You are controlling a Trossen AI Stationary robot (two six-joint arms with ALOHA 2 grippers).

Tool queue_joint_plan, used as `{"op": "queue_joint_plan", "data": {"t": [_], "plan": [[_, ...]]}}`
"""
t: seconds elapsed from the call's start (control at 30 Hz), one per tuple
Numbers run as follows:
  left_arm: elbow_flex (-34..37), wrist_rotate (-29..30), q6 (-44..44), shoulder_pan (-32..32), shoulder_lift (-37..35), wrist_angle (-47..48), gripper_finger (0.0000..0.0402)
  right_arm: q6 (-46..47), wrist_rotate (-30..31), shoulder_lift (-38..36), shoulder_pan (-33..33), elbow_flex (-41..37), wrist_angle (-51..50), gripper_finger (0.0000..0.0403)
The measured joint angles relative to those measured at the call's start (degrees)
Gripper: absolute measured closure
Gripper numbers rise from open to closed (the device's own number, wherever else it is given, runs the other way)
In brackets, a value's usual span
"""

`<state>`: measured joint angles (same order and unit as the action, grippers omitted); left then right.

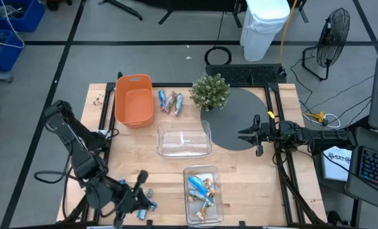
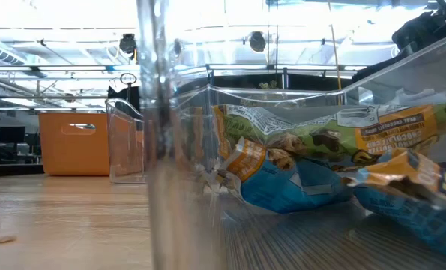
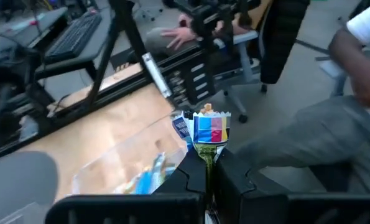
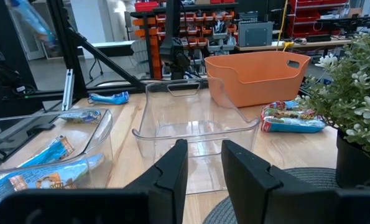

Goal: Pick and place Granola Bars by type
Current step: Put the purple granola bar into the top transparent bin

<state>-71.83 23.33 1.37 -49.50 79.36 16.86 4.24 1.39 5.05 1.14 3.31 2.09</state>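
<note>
Left gripper (image 3: 204,163) at the table's near-left corner, fingers clamped on one end of a green foil granola bar (image 3: 208,129) whose long axis runs straight out past the fingertips. Near clear bin (image 1: 203,193), already holding blue-and-gold bars (image 1: 200,189), just to the right of this gripper; likely destination, so the coming move judged a short carry rightward. Left arm nearer to it by far. Empty clear bin (image 1: 184,140) and orange bin (image 1: 134,100) farther off; loose bars (image 1: 169,102) between orange bin and potted plant (image 1: 211,91). Right gripper (image 4: 202,163) waiting over the dark round mat (image 1: 236,117) at right, fingers apart, holding nothing.
</note>
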Motion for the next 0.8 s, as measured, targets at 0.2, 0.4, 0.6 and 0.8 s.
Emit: {"op": "queue_joint_plan", "data": {"t": [0.2,0.4,0.6,0.8], "plan": [[8.03,2.21,-1.88,4.16,-7.42,-1.9,0.0391,-0.01,0.0,-0.01,0.01,0.0,0.0,0.0314],[27.59,-0.49,-3.98,10.97,-21.36,-15.96,0.0391,-0.01,-0.02,-0.01,0.01,0.01,0.0,0.0314],[43.52,-4.82,-6.26,17.19,-36.38,-27.36,0.0391,0.0,-0.02,-0.01,0.01,0.0,0.0,0.0314],[54.51,-11.74,-12.16,21.14,-47.25,-37.29,0.0391,-0.01,0.0,0.01,0.01,0.0,0.02,0.0314]]}}
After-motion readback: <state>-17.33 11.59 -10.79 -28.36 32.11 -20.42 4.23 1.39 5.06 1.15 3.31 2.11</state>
